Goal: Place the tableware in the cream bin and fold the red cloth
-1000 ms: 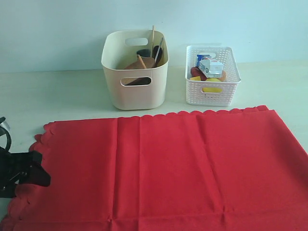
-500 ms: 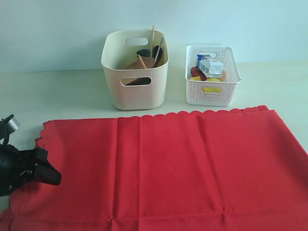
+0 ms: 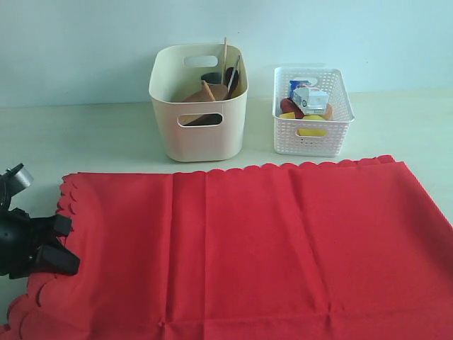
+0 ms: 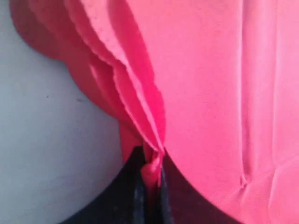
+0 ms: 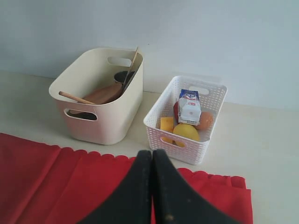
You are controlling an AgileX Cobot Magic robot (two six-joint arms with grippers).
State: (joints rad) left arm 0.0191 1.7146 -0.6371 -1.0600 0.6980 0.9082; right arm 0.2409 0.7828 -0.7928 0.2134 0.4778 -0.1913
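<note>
Cream bin (image 3: 198, 138) by the bench's (image 3: 99, 134) back edge has the wooden plate (image 3: 207, 95) and chopsticks (image 3: 226, 51) in it. The white basket (image 3: 313, 139) next to it holds a milk carton (image 3: 309, 97). Left end effector (image 4: 152, 171) pinches the red cloth's (image 3: 248, 248) left edge. Right end effector (image 5: 152, 161) is closed, empty.

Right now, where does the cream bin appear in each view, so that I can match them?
Exterior view: cream bin at upper middle, left of the white basket.
Left wrist view: not in it.
Right wrist view: cream bin beyond the red cloth, beside the white basket.
Shared landmark: red cloth's scalloped edge, in all three.
</note>
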